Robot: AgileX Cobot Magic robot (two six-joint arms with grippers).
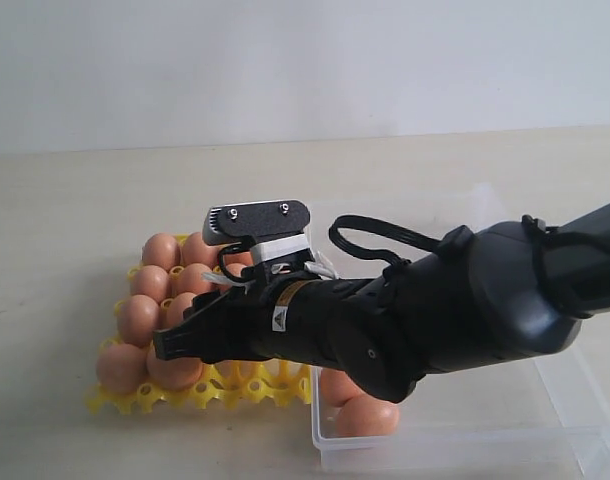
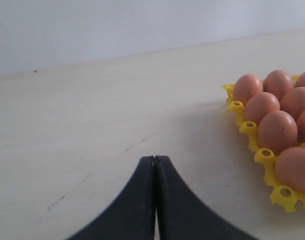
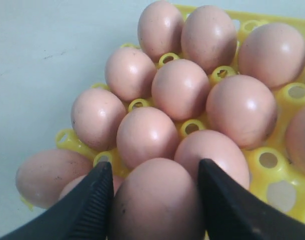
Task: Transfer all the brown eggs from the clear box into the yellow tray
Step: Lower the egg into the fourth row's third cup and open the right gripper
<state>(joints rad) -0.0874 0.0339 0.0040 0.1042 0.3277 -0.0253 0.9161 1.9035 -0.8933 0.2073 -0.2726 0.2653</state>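
While the right gripper (image 3: 153, 169) is pinching one smooth, orange-brown egg (image 3: 157, 207) between its matte black fingers (image 3: 87, 205), the other brown eggs (image 3: 180, 90) are sitting packed in the round cups of the yellow tray (image 3: 287, 192). The tray is a glossy plastic grid with raised, hollow-topped pegs. In the exterior view the pinched egg is hanging over the tray's front-left cups. Two more eggs (image 1: 367, 416) are lying close together in the clear box (image 1: 465, 440), at the corner nearest the tray. The thin, transparent, low-walled box is standing just beside the tray, on its right.

Everything is resting on a pale cream table (image 1: 65, 200) with faint dark scuffs, running back to a plain white wall (image 1: 285, 60).

The bulky black right arm (image 1: 465, 300) is reaching across the box, hiding much of it and part of the tray. The left gripper (image 2: 155, 162) is hovering over bare table with its tapered fingers pressed together, the tray's edge lying off to one side.
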